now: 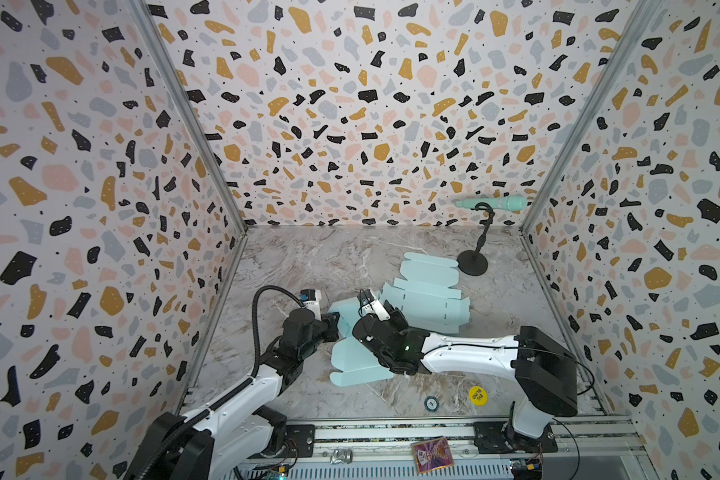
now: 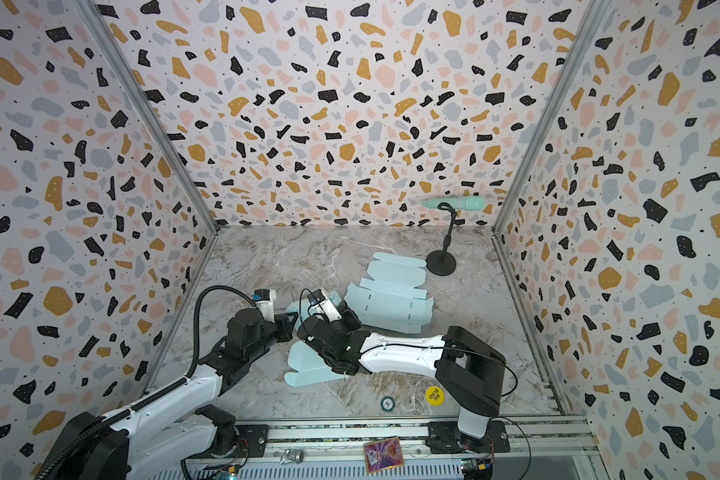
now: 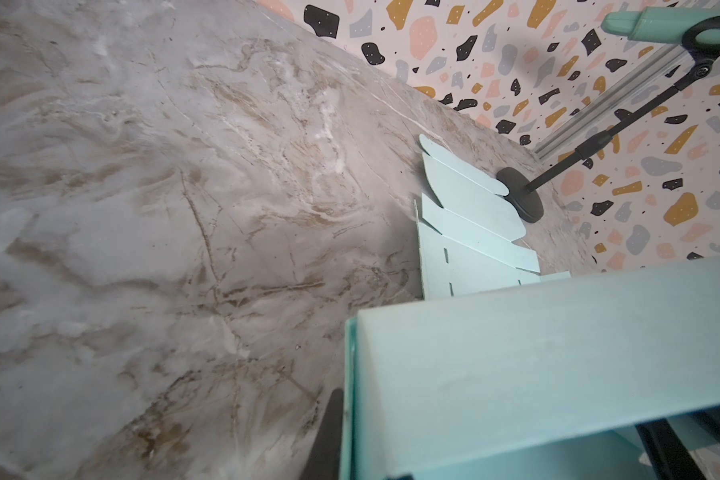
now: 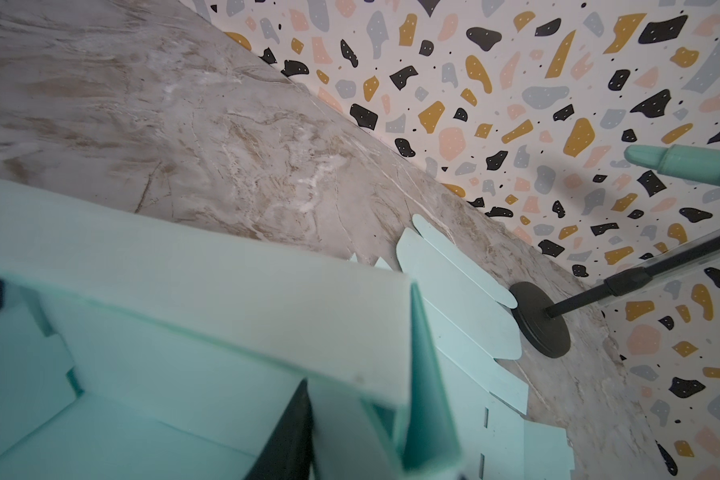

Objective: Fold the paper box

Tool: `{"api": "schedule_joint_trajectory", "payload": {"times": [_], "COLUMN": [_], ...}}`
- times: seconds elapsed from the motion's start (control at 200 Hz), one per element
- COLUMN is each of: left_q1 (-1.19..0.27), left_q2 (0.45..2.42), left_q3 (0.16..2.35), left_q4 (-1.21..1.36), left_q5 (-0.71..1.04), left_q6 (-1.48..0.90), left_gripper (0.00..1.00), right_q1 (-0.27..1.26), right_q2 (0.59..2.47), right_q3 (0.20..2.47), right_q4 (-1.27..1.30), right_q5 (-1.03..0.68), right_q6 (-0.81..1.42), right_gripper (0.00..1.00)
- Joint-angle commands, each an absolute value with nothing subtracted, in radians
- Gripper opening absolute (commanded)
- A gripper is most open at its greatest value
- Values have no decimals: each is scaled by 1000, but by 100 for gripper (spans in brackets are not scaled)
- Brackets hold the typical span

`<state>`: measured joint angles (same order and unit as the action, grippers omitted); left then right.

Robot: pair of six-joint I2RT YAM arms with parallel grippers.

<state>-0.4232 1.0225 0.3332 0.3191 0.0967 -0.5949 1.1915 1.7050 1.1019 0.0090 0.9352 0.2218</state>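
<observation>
Left gripper [image 1: 334, 322] is seen clamped on a side wall of the mint-green, partly folded paper box [image 1: 352, 360]; in the left wrist view one black finger [image 3: 329, 432] is shown outside that upright wall, pressed right against its edge, while the opposite finger is mostly hidden behind the card; the right gripper [image 1: 373, 322] is held over the same box from the other side; in the right wrist view a single black finger [image 4: 289, 432] is shown inside the box, beside an upright panel, and whether its jaws stand apart or together cannot be told. The box is found on the grey-and-brown marble-patterned tabletop [image 1: 308, 257], toward the front middle, between the two arms; in both top views one flap is spread flat toward the front edge. Behind it and to the right, one flat mint-green cardboard blank is laid unfolded; just beside its far end the round black base of a stand [image 1: 472, 264] is set, and a mint-green microphone [image 1: 493, 203] is carried on top of it; near the front edge a yellow round disc [image 1: 477, 395] printed "BIG BLIND" and a smaller green-and-white disc [image 1: 431, 402] are laid, apart from the box.
</observation>
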Motion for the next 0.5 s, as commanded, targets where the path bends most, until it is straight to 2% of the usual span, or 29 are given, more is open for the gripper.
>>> {"api": "schedule_joint_trajectory", "payload": {"times": [0.0, 0.285, 0.491], "left_q1": [-433, -433, -433], "left_q2": [1033, 1043, 1046], "left_q3": [321, 323, 324], "left_q4": [411, 416, 417], "left_q5": [125, 129, 132], "left_q6": [-585, -577, -569], "left_gripper": [0, 0, 0], "right_q1": [1192, 1137, 1128], "right_q2": [1631, 1589, 1641], "right_q3": [1073, 1014, 1044], "right_q4": [-14, 37, 33], "right_q5": [892, 743, 772], "right_q6": [277, 286, 245], "right_gripper": [30, 14, 9]}}
